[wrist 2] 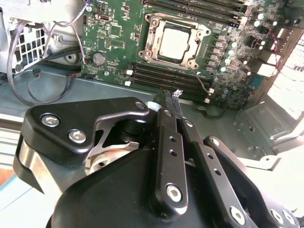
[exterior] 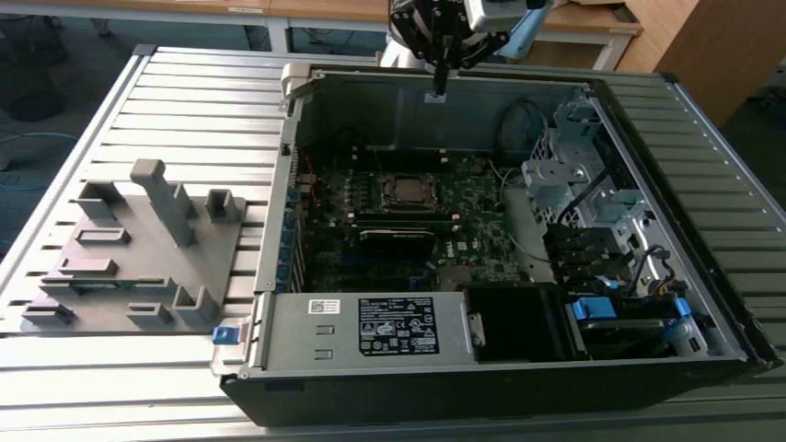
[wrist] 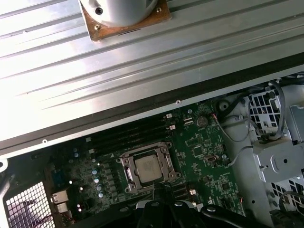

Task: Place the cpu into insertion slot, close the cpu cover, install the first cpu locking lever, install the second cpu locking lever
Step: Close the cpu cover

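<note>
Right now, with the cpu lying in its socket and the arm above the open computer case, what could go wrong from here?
1. The gripper hangs near the case's far wall; a careless descent might strike that wall or the memory slots.
2. Loose cables lie close by and could catch on the fingers.
3. The cpu looks seated, framed by the cpu cover, but I cannot tell whether it is locked; a bump might shift it.

Worktop (exterior: 184, 101): ribbed silver metal slats.
Computer case (exterior: 368, 387): open, lying on its side on the worktop, toward the exterior view's right.
Grey fixture plate (exterior: 135, 267): flat just beside the case, on the exterior view's left, carrying upright blocks.
</note>
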Controlling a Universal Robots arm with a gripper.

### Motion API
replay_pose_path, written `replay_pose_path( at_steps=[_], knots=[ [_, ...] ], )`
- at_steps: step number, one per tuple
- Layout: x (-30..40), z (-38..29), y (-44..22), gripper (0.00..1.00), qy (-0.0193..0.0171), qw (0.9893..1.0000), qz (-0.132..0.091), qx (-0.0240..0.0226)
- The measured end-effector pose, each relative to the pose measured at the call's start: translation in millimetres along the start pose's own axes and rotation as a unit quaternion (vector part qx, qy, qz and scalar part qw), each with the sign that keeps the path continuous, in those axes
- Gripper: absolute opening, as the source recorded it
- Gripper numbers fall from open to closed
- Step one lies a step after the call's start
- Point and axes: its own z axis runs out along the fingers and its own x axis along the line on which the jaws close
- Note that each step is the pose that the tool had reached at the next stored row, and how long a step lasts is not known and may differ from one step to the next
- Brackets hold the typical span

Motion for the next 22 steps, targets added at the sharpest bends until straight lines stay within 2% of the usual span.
replay_pose_path(
  at_steps=[22],
  knots=[
    [0.1,5.2,-0.2,0.10,0.0000,1.0000,0.000,0.0000]
  ],
)
